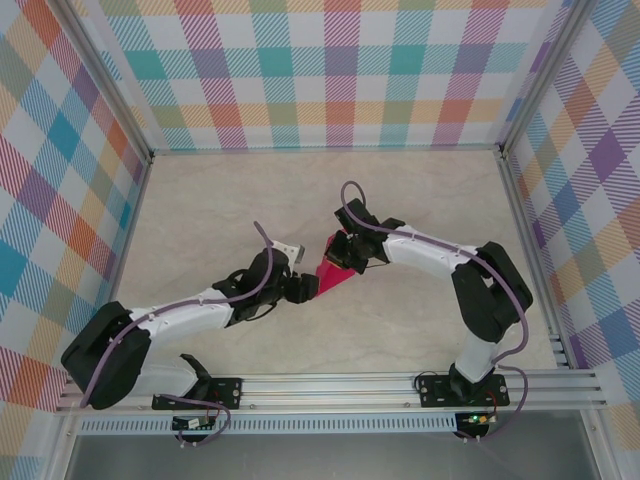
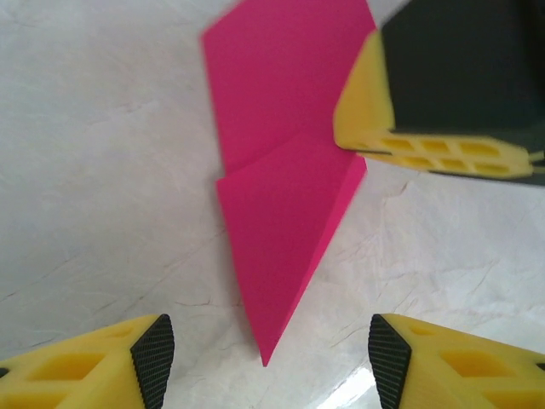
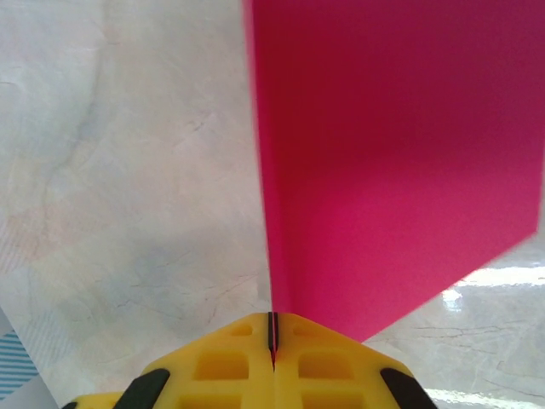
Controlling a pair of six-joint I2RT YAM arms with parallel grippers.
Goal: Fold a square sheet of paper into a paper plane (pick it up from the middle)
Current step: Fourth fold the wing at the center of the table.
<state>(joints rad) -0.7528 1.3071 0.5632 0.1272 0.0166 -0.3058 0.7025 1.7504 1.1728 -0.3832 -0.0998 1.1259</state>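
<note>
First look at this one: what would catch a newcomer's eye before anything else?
The magenta-pink folded paper, pointed like a dart, is the brightest thing, held above the table where the two arms meet. The right gripper is shut on one edge of it, while the left gripper stands open, its yellow fingers on either side of the pointed tip. Pastel checked walls ring the pale marbled table.

1. The paper plane (image 2: 281, 230) is solid magenta-pink, unmarked.
2. The left gripper (image 2: 271, 354) and right gripper (image 3: 272, 328): yellow fingers, black ribbed pads.
3. The table (image 1: 420, 200): pale beige, faintly marbled.
4. The walls (image 1: 300, 70): pastel multicolour plaid.
5. The arms (image 1: 190, 318): white and black; cables (image 1: 262, 275) purple.
</note>
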